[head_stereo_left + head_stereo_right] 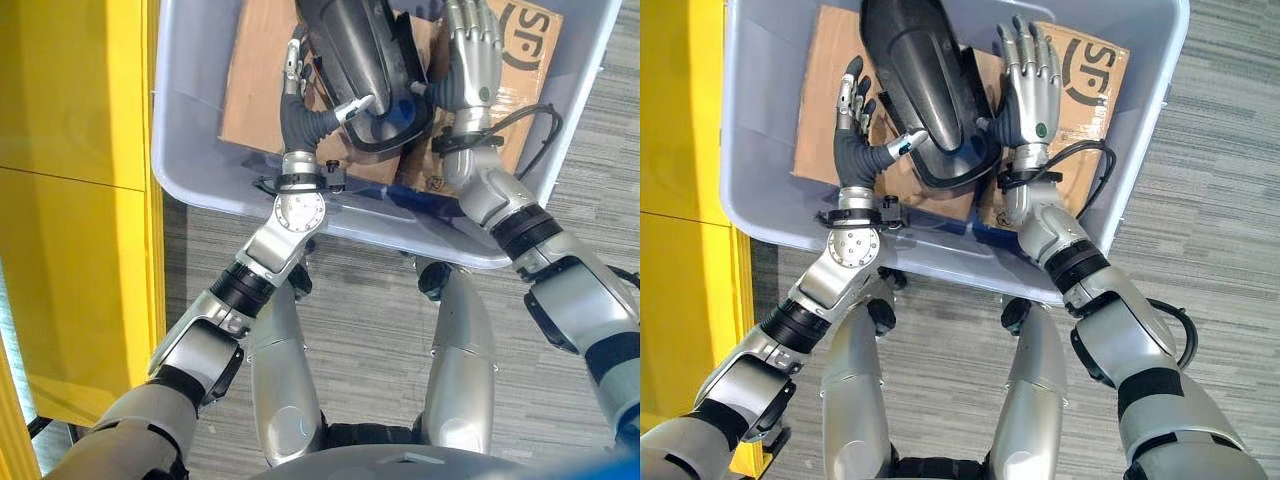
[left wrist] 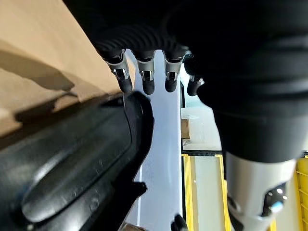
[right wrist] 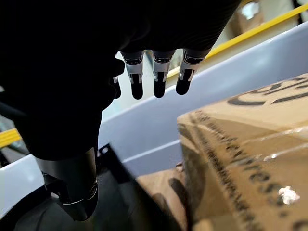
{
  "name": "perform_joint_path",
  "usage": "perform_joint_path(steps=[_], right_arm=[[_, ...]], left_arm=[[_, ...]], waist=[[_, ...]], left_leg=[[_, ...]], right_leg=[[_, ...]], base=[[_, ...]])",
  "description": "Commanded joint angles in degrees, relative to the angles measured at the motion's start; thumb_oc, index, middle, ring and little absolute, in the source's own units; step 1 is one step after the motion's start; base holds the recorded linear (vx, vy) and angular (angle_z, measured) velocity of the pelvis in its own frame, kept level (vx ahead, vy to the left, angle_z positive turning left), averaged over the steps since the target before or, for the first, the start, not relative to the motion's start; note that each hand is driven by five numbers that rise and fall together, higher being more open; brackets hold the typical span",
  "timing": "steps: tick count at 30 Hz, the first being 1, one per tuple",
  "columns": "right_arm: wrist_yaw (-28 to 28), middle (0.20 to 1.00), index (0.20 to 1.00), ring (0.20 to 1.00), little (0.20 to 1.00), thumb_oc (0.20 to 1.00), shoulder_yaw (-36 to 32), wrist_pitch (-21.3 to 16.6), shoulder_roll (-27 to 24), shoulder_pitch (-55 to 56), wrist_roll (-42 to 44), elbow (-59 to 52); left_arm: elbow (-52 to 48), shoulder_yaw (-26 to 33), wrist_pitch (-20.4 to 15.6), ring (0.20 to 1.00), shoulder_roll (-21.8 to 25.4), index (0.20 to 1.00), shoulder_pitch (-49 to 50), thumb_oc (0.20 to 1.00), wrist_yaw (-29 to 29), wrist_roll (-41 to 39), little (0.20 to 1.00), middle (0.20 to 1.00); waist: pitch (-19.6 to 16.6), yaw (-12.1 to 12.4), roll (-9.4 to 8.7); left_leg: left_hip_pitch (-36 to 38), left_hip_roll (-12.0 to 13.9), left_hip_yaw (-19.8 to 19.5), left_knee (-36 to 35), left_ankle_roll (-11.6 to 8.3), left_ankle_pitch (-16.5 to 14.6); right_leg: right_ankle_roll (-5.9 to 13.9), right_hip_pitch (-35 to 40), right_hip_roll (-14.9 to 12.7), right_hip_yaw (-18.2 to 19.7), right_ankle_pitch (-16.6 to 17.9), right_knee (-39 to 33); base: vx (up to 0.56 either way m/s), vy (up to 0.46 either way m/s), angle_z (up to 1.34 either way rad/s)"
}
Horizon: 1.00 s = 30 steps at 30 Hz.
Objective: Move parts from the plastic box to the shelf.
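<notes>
In the left eye view you have both hands down inside the plastic box, with the black part lying on cardboard between them; bring the two palms in evenly against its flanks before you lift, or I judge the long moulded shell will tip out of a one-sided hold. In the right eye view the left hand stands just beside the part's left edge with its fingers straight and spread and its thumb lying over the part's lower rim, while the right hand has its palm at the part's right edge, fingers straight and pointing toward the far wall; neither hand is curled round anything. In the left wrist view the fingers hang straight and relaxed, their dark tips close above the glossy black surface; whether they touch it you cannot tell, and the box's pale wall shows beyond. In the right wrist view the right fingers are likewise straight and hold nothing, with a taped cardboard box beside them. A yellow shelf stands to your left, so plan the carry that way.
</notes>
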Motion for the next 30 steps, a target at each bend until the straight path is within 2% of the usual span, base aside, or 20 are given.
perform_joint_path(steps=[1, 5, 9, 10, 11, 12, 14, 18, 22, 23, 26, 30], right_arm=[[1.14, 1.0, 1.0, 1.0, 1.0, 1.0, 0.09, -1.95, -0.55, -4.52, -0.72, -1.2], [3.9, 1.0, 1.0, 1.0, 1.0, 1.0, 1.41, -2.43, -0.17, -5.18, 1.75, -0.76], [-1.68, 1.0, 1.0, 1.0, 1.0, 1.0, 2.88, -0.87, 0.32, -6.44, -3.51, 0.85], [-4.45, 1.0, 1.0, 1.0, 1.0, 1.0, 2.6, -0.84, 0.17, -6.51, -4.88, 0.77], [-4.86, 1.0, 1.0, 1.0, 1.0, 1.0, 2.34, -1.05, 0.21, -6.61, -5.47, 0.8], [-6.24, 1.0, 1.0, 1.0, 1.0, 1.0, 1.66, -1.54, 0.23, -6.9, -8.33, 0.56], [-5.97, 1.0, 1.0, 1.0, 1.0, 1.0, 1.54, -2.7, 0.33, -7.19, -9.39, -0.47], [-2.39, 1.0, 1.0, 1.0, 1.0, 1.0, 1.75, -2.29, 0.12, -6.11, -6.24, -2.57], [-0.29, 1.0, 1.0, 1.0, 1.0, 1.0, 1.33, -0.96, 0.91, -4.72, 0.6, -2.82], [-1.36, 1.0, 1.0, 1.0, 1.0, 1.0, 0.74, 0.34, 1.58, -3.51, 7.1, -2.47], [-3.45, 1.0, 1.0, 1.0, 1.0, 1.0, -0.53, -0.09, 1.96, -2.21, 10.01, -2.41], [-0.78, 1.0, 1.0, 1.0, 1.0, 1.0, -3.09, -2.44, 2.6, -0.62, 14.47, -0.47]], left_arm=[[-4.77, -0.02, -2.98, 1.0, -0.85, 1.0, -1.04, 1.0, 0.35, 4.02, 1.0, 1.0], [-4.32, 0.24, -1.87, 1.0, -0.95, 1.0, -1.55, 1.0, -0.21, 2.19, 1.0, 1.0], [-3.69, 0.42, -2.01, 1.0, -1.28, 1.0, -2.44, 1.0, 2.78, 1.11, 1.0, 1.0], [-3.82, 0.73, -2.74, 1.0, -1.14, 1.0, -2.34, 1.0, 4.53, 1.8, 1.0, 1.0], [-3.76, 0.82, -3.2, 1.0, -1.15, 1.0, -2.37, 1.0, 5.23, 2.01, 1.0, 1.0], [-3.44, 1.41, -6.65, 1.0, -1.27, 1.0, -2.48, 1.0, 9.16, 2.96, 1.0, 1.0], [-4.23, 3.1, -8.1, 1.0, -1.56, 1.0, -2.14, 1.0, 11.0, 4.94, 1.0, 1.0], [-5.8, 4.72, -6.03, 1.0, -1.89, 1.0, -0.6, 1.0, 12.36, 6.36, 1.0, 1.0], [-4.86, 5.11, -4.51, 1.0, -1.7, 1.0, -0.13, 1.0, 10.75, 7.1, 1.0, 1.0], [-3.89, 5.03, -6.03, 1.0, -1.91, 1.0, 0.23, 1.0, 9.56, 6.47, 1.0, 1.0], [-4.66, 4.9, -8.08, 1.0, -1.55, 1.0, 0.59, 1.0, 8.69, 7.62, 1.0, 1.0], [-6.15, 5.07, -7.46, 1.0, -1.63, 1.0, 1.01, 1.0, 7.46, 6.64, 1.0, 1.0]], waist=[[-2.58, 1.85, 1.08], [-2.58, 2.04, 0.76], [-2.58, 2.23, 0.63], [-2.58, 2.26, 0.55], [-2.58, 2.29, 0.54], [-2.58, 2.36, 0.43], [-2.58, 2.51, 0.24], [-2.58, 2.91, -0.18], [-2.58, 3.06, -0.82], [-2.58, 3.05, -1.02], [-2.58, 2.91, -1.0], [-2.58, 2.87, -0.58]], left_leg=[[-1.62, 1.97, -3.48, -0.07, -8.87, -3.69], [-2.63, 1.97, -3.93, 0.16, -9.14, -3.52], [-4.55, 2.23, -4.82, 1.5, -9.26, -3.77], [-4.9, 2.28, -4.95, 1.63, -9.28, -3.8], [-5.01, 2.32, -5.01, 1.63, -9.29, -3.77], [-5.31, 2.35, -5.19, 1.57, -9.33, -3.75], [-5.77, 2.21, -5.42, 1.61, -9.53, -3.74], [-6.75, 2.28, -5.9, 2.02, -9.78, -3.85], [-7.45, 2.52, -6.18, 2.3, -9.95, -3.92], [-8.08, 2.62, -6.36, 2.76, -9.93, -4.04], [-8.9, 2.7, -6.37, 3.33, -9.88, -4.24], [-9.52, 2.45, -6.24, 3.52, -9.74, -4.36]], right_leg=[[10.25, -2.04, -1.82, 4.66, -2.0, 0.59], [10.33, -2.78, -1.86, 4.44, -1.68, 0.61], [10.24, -4.17, -1.92, 4.22, -1.39, 1.2], [10.29, -4.4, -1.91, 4.12, -1.18, 1.04], [10.32, -4.44, -1.94, 4.06, -1.11, 1.02], [10.46, -4.57, -2.01, 3.87, -0.96, 0.99], [10.67, -4.79, -1.89, 3.78, -0.85, 0.62], [10.7, -5.37, -2.28, 3.19, -1.02, 1.23], [10.78, -5.66, -2.44, 2.6, -0.8, 1.28], [10.57, -6.19, -2.31, 2.51, -1.01, 1.9], [10.44, -7.0, -2.35, 2.39, -0.93, 2.13], [10.28, -7.84, -2.34, 2.41, -0.98, 2.54]], base=[[0.01, -0.047, 0.0], [0.02, -0.05, 0.03], [0.03, -0.043, 0.04], [0.02, -0.04, 0.06], [0.03, -0.051, 0.04], [0.02, -0.04, 0.02], [0.01, -0.02, 0.01], [0.02, -0.036, 0.02], [0.01, -0.05, 0.05], [0.01, -0.022, 0.09], [0.01, -0.008, 0.07], [0.0, -0.002, 0.01]])
